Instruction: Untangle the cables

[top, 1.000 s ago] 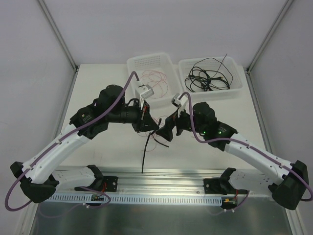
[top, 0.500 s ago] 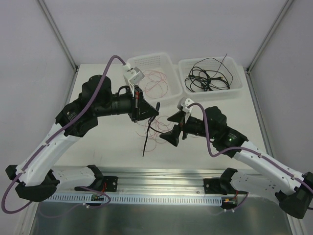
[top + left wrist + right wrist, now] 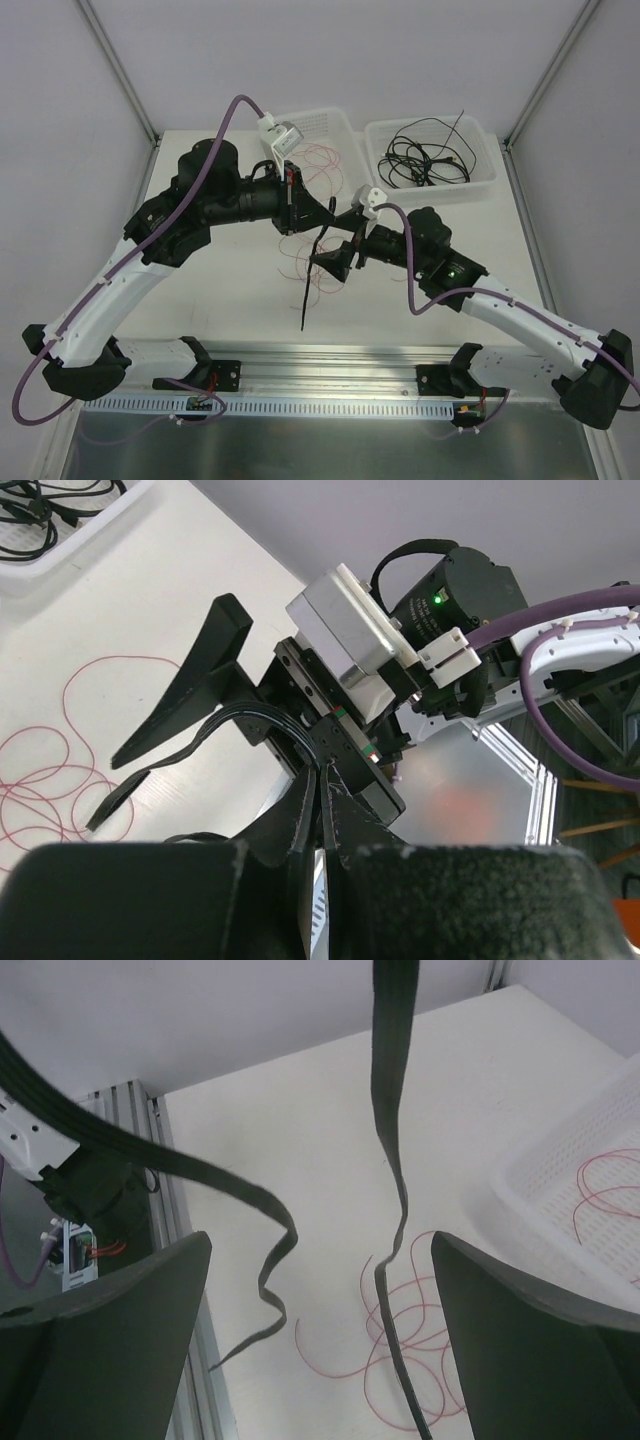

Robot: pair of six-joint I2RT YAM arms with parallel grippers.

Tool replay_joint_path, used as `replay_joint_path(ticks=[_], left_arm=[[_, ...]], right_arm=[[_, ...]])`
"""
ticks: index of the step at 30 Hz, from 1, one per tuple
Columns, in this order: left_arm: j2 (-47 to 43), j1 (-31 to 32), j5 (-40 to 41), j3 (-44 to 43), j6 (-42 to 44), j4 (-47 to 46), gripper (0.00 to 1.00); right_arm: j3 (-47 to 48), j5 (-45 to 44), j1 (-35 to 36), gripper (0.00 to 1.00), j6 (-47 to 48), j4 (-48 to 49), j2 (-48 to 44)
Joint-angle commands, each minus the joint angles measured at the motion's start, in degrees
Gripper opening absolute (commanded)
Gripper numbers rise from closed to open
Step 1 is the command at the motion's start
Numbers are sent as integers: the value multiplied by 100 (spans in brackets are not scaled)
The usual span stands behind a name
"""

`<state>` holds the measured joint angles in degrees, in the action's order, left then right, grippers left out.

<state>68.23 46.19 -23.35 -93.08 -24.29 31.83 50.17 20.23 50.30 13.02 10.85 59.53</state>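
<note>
where lifted clear of the tabletop, find one black cable [image 3: 311, 285], flat and twisted, pinched at its upper end by left gripper [image 3: 326, 216], clamped tight on it. see several black strands bunching at the closed fingers [image 3: 322, 798] in left wrist view. trace long tail down toward near table [image 3: 500, 238] edge; cannot tell whether touching surface. note second black tail [image 3: 268, 1252] curling beside it. find fine red wire [image 3: 385, 1355] looped on table beneath and just beside the hanging strand, more red loops in left bin [image 3: 335, 118], further black cables [image 3: 425, 160] heaped in right bin [image 3: 440, 190], well apart from both arms.

find right gripper [image 3: 340, 242] spread wide, holding nothing; see hanging cable framed between its fingers in own wrist view, apart from both.

judge step in hand: separating black cable from red wire, upper end held aloft, second arm lining up for a grasp lower down. judge task partly done at most; cannot tell whether red loops catch on strand, too fine to resolve.

estimate next move: close right gripper on strand below left grip, then draw apart to free it. calls for centring a twisted, free-swinging strand between pads, and for staying above red loops so as not to pinch both.
</note>
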Motion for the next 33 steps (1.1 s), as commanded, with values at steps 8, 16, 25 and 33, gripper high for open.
replay_joint_path(ticks=[8, 16, 25, 33], left_arm=[[173, 241, -143, -439, -295, -468, 0], [112, 294, -73, -351, -330, -538, 0], [33, 294, 296, -167, -269, -564, 8], [-196, 267, 1621, 491, 47, -555, 78]], right_arm=[[599, -538, 32, 98, -18, 1024, 516], [643, -230, 32, 34, 43, 910, 630], [283, -151, 32, 1, -10, 524, 235], [10, -563, -12, 1, 140, -555, -292]])
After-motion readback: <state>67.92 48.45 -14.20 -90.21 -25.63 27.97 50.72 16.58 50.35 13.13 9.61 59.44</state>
